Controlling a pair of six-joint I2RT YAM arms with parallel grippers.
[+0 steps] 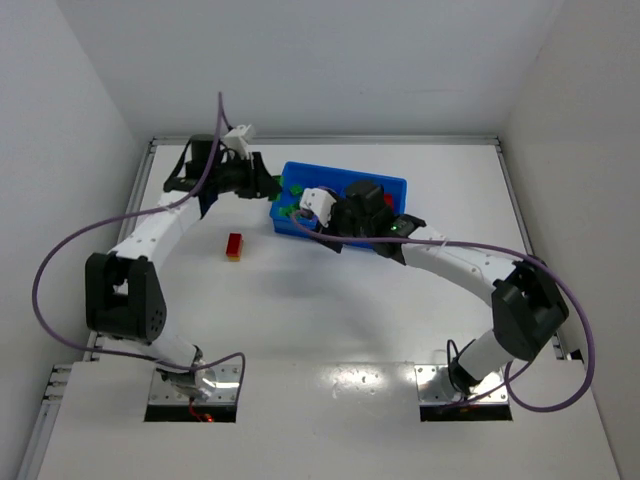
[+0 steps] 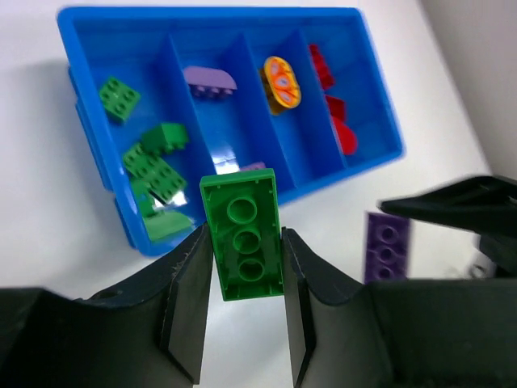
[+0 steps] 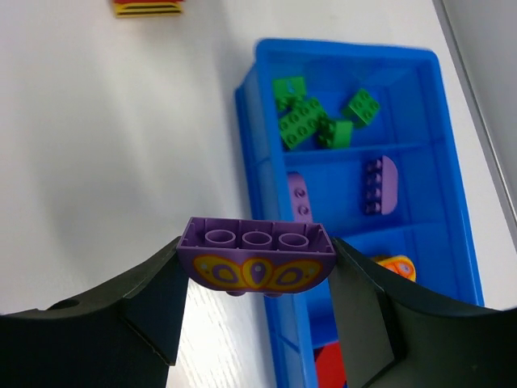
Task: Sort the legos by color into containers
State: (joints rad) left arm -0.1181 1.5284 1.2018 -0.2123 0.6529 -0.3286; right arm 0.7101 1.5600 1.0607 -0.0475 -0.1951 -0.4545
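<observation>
Green brick (image 2: 242,238), hollow side toward the left wrist camera: gripped by its long sides in your left jaws, which are closed narrow upon it. Position: above the worktop (image 2: 32,202), just short of the blue tray (image 2: 210,14), near the end wall of its green compartment.

Purple arched brick (image 3: 257,263), yellow butterfly print: held end to end in your right jaws, about half closed. Position: above the worktop beside the tray's long wall, roughly level with the purple compartment.

Tray contents: green bricks (image 2: 153,166), purple pieces (image 2: 210,81), one orange piece (image 2: 281,82), red pieces (image 2: 331,113), each colour in its own compartment.

Loose stock: one red-and-yellow clump (image 1: 234,246) on the worktop, apart from the tray.

Step in hand, as judged: delivery, both arms loaded.

Next move: carry green over the end compartment and purple over its neighbour, then open. Both arms crowd one tray, so you would do well to release one at a time.
</observation>
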